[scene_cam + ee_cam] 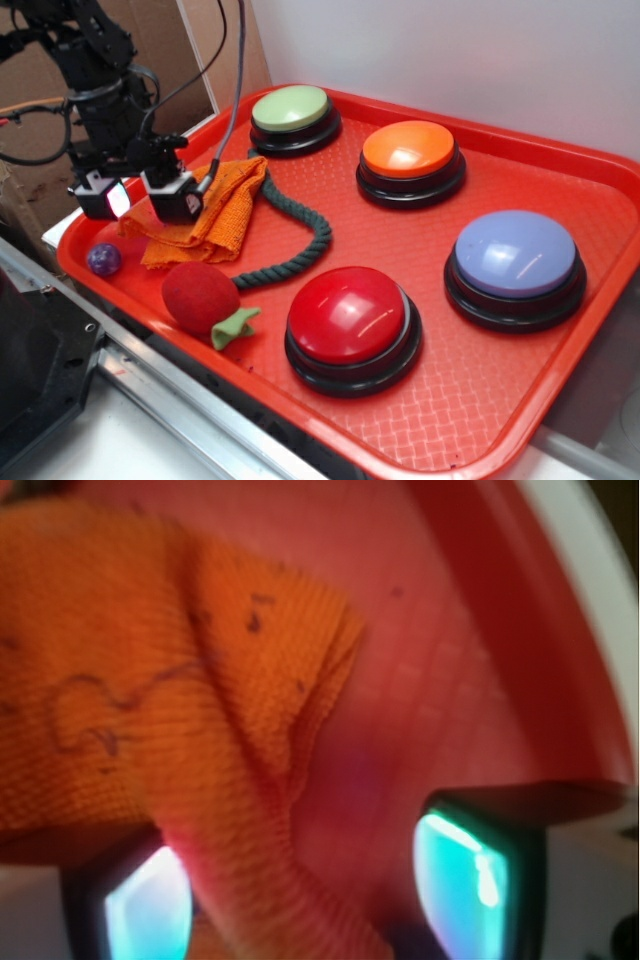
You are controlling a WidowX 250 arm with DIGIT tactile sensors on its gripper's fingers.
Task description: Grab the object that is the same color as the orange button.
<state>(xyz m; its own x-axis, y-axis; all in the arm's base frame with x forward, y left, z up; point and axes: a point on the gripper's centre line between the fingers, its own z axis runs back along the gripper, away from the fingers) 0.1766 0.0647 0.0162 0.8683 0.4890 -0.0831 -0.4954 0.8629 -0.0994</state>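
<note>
Pale wall and brown cardboard are framing a red tray point(560, 170), which is resting on a light table and is carrying everything the task concerns. Four dome buttons are sitting spread across its right and far parts, well apart from one another, probably so each colour can be read at a glance: the orange button point(410, 150) at the far middle, a lilac button point(515, 255) at the right, a red button point(350, 315) at the front and a pale green button point(291, 108) at the far left. The smaller loose things are gathering at the tray's left end. An orange cloth point(225, 210), matching the orange button, is lying crumpled there, partly over a dark green rope point(300, 225) that is curving out from under it. Just in front, a red plush ball point(200, 297) with a green leaf is sitting, and a small purple ball point(104, 259) is lying by the rim.

The end effector point(145, 200) is hanging over the cloth's left edge. In the wrist view its fingers point(470, 880) are standing apart, with a fold of the cloth running between them and touching the left one; they are not yet clamping it, so the grasp looks about to be made
</note>
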